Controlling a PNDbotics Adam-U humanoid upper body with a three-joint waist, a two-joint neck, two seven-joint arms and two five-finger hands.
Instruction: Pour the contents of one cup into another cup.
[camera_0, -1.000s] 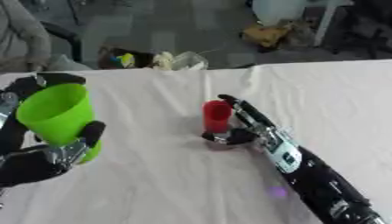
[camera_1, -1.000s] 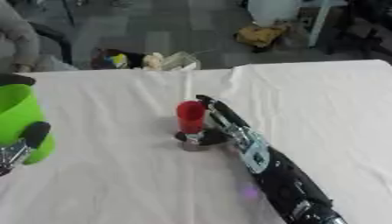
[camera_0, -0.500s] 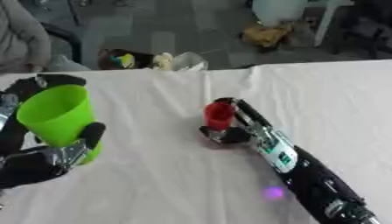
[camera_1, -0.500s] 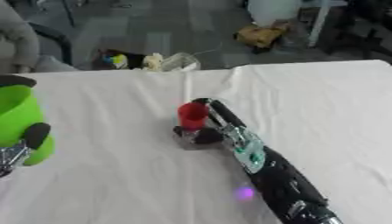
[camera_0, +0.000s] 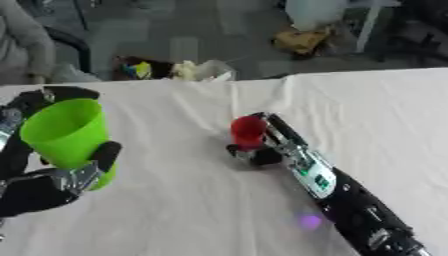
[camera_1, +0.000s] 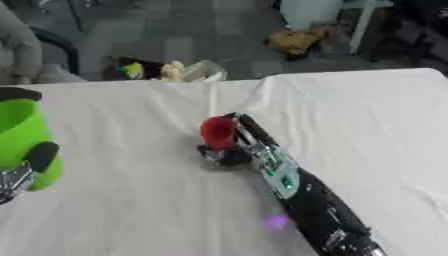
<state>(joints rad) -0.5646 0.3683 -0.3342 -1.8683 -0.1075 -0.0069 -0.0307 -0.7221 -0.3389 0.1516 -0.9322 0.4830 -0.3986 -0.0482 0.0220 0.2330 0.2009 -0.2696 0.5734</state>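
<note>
Two black robot arms with silver metal joints. The right hand (camera_0: 262, 147) has slim black fingers; its forearm carries a pale panel with green markings. The left hand (camera_0: 52, 175) shows silver hardware.

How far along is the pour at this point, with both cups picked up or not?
Done: both cups look grasped. The left hand holds the green cup upright, apparently raised over the white table. The right hand is curled round the small red cup, upright near the table. Left: bring the cups together and tip one; no pouring shows yet. Neither cup's contents are visible.
</note>
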